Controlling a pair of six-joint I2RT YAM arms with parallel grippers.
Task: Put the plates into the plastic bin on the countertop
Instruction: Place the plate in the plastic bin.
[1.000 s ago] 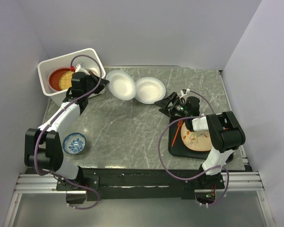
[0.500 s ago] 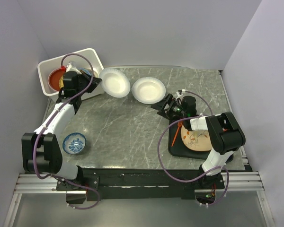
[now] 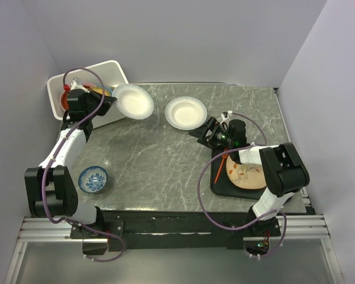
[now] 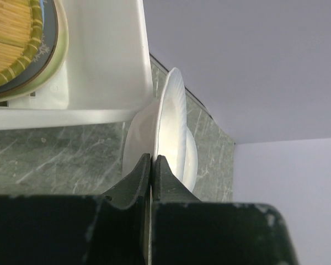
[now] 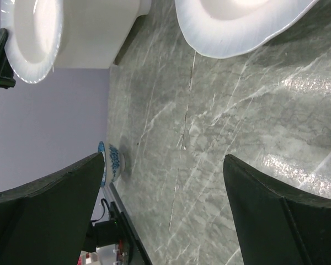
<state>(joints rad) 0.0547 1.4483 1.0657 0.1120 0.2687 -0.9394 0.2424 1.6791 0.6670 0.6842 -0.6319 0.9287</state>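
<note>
White plate is pinched at its rim between the pressed-together jaws of the left gripper, tilted just beside the plastic bin's right wall and outside it. Second white plate lies flat on the countertop, far centre, with bare stone round its edge. Right gripper stands spread just near-right of that plate.

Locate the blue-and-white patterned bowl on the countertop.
In the top view, the bowl sits on the countertop at its near-left corner, beside the left arm's base.
</note>
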